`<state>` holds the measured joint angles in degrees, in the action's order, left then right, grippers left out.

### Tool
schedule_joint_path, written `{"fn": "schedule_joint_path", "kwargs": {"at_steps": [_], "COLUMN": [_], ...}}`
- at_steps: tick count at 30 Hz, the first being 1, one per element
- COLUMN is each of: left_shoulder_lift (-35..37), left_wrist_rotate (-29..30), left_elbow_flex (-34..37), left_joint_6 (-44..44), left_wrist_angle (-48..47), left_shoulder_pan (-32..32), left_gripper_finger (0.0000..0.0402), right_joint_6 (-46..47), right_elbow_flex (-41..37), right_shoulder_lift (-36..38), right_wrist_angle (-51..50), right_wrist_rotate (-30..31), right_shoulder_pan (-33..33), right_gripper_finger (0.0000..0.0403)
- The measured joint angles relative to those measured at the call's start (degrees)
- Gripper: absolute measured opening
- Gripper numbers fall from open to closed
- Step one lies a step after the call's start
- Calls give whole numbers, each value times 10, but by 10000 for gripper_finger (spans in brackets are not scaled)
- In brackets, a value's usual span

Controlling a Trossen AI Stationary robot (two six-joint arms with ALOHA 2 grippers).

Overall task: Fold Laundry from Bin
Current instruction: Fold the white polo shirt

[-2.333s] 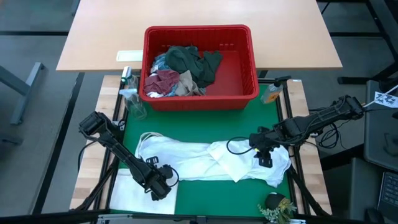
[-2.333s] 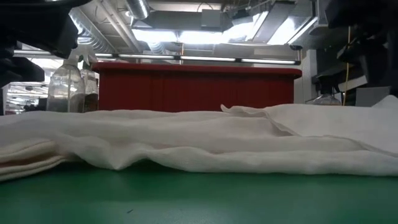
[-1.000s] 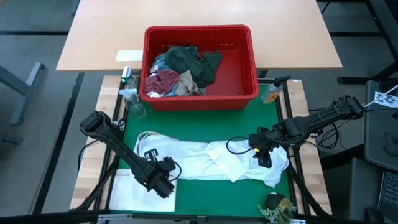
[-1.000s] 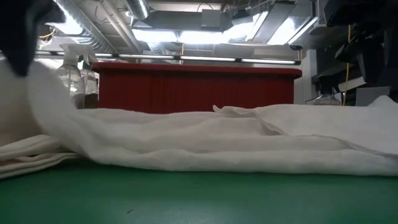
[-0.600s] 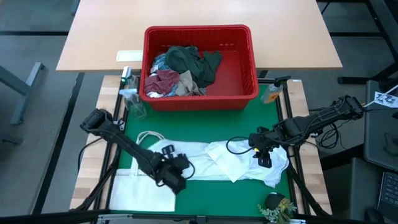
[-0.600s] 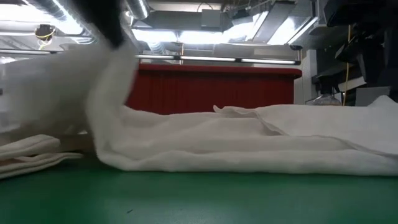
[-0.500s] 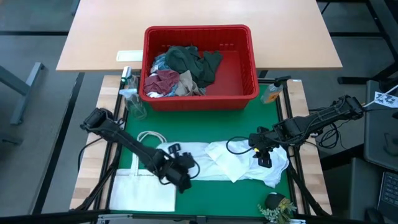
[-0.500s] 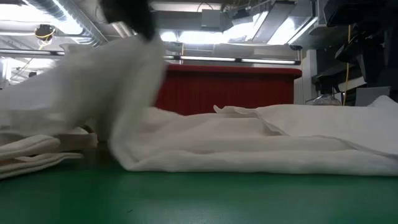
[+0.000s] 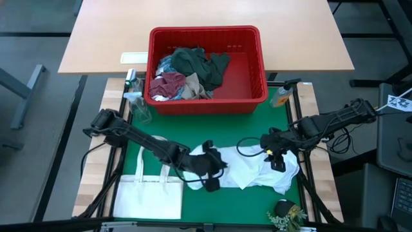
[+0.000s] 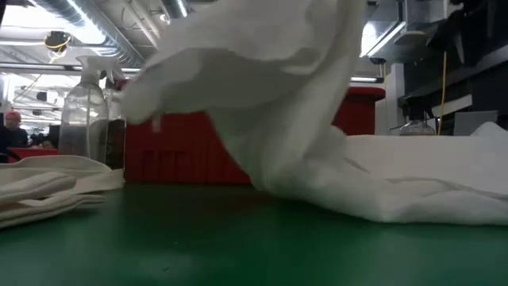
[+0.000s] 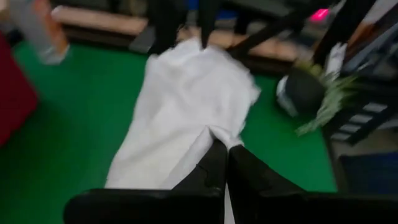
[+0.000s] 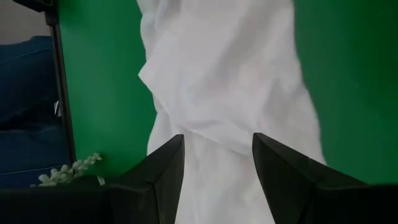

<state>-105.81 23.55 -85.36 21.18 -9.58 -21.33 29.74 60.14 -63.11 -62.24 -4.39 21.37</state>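
A white garment (image 9: 248, 169) lies on the green mat (image 9: 193, 132) at the near right. My left gripper (image 9: 213, 174) is at the mat's middle, shut on the garment's left end and holding it up over the rest. My right gripper (image 9: 277, 160) is open over the garment's right part, with cloth (image 12: 217, 93) below its fingers. The red bin (image 9: 261, 71) stands at the far side, holding dark green (image 9: 203, 64), maroon (image 9: 168, 84) and other cloth pieces. My left gripper pinches an edge of the white garment's left end (image 11: 211, 134) between its two shut fingers. That end is lifted and hangs in a loose fold (image 10: 262, 71) above the mat. The garment's right part (image 10: 421, 183) still lies on the mat. My right gripper does not touch the cloth.
A flat white tote bag (image 9: 147, 193) with handles lies at the near left. A clear spray bottle (image 9: 135, 96) stands left of the bin and a small bottle (image 9: 281, 96) stands right of it. A dark pot with a plant (image 9: 283, 211) sits at the near right edge.
My left gripper has risen and gone toward the table's right edge, staying shut on the garment's left end. That end has lifted off the mat and come over toward the right part, which stayed put. The tote bag beneath now lies uncovered.
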Motion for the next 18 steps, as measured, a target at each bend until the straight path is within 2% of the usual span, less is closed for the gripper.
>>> {"fn": "schedule_joint_path", "kwargs": {"at_steps": [10,15,18], "left_shoulder_lift": [-76,-123,-156], "left_wrist_rotate": [-97,-113,-113], "left_elbow_flex": [0,-3,-33], "left_joint_6": [-29,-29,-29], "left_wrist_angle": [254,377,395], "left_shoulder_pan": [27,38,42], "left_gripper_finger": [0,0,0], "right_joint_6": [-2,-2,-2], "right_elbow_flex": [89,94,94], "right_shoulder_lift": [1,1,0], "right_wrist_angle": [-60,-65,-69], "right_wrist_rotate": [24,24,24], "right_shoulder_pan": [0,0,0], "right_gripper_finger": [191,191,191]}}
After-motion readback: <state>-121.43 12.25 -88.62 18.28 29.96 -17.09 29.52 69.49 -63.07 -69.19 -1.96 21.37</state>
